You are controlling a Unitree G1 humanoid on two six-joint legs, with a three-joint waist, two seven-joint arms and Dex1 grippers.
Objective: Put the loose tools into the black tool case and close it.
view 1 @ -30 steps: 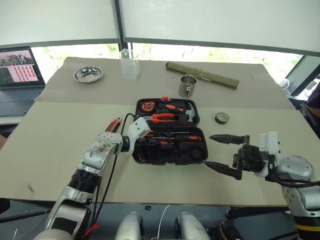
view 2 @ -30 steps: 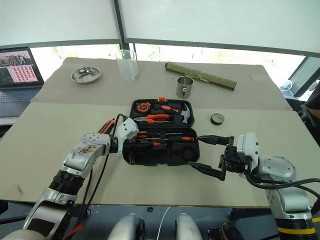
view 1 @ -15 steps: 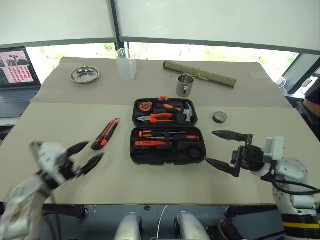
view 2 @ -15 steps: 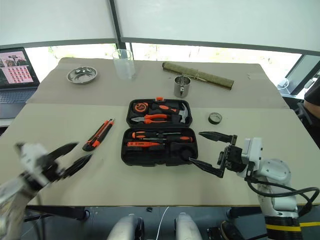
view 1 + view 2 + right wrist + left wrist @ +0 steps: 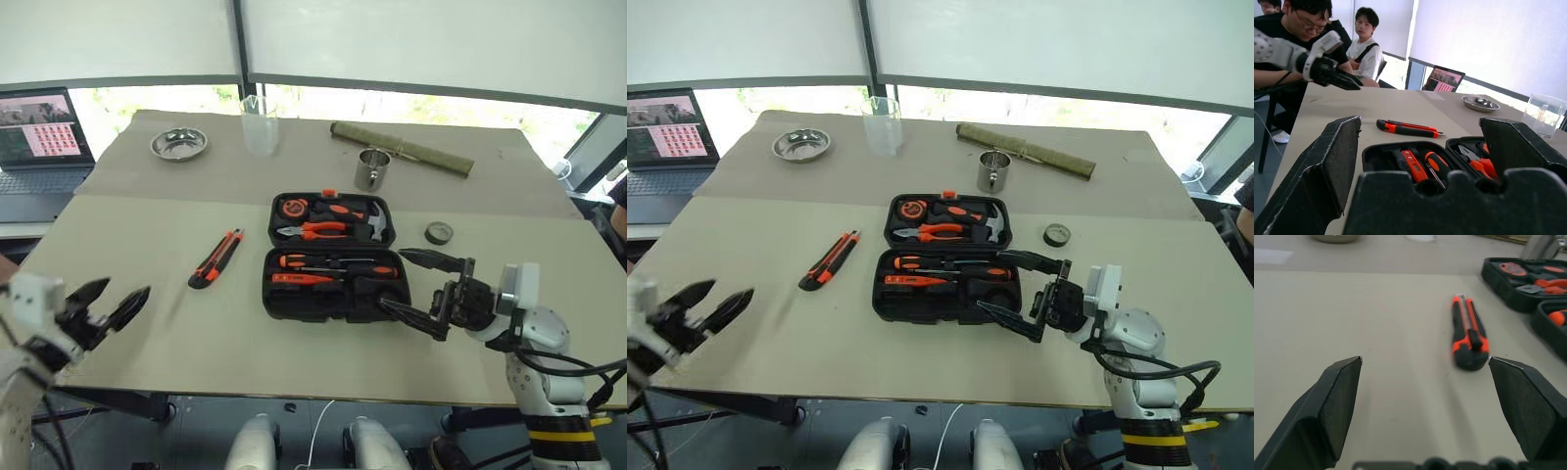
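From my remote station I see the black-and-orange utility knife [image 5: 216, 258] lying flat on the beige table [image 5: 147, 235], its long axis running diagonally, one end toward the near-left edge and the other toward the far right. It sits just left of the black plastic hinged tool case [image 5: 333, 258], apart from it. The case lies open; its long side runs left to right. Two slim screwdrivers with orange-and-black handles [image 5: 333, 262] rest in the near half, lengthwise along the case, and orange-handled pliers [image 5: 318, 230] and a steel-headed hammer [image 5: 377, 223] sit in the far half. I can read no writing on the tools or case.

My left gripper [image 5: 108, 305] hangs at the near-left table edge with its black fingers spread apart, holding nothing and aimed toward the knife, which lies well ahead of it. My right gripper [image 5: 423, 289] points left at the case's right end, fingers wide apart and empty, the tips just beside the near half. At least three people [image 5: 1327, 29] show past the table's far side in the right wrist view.
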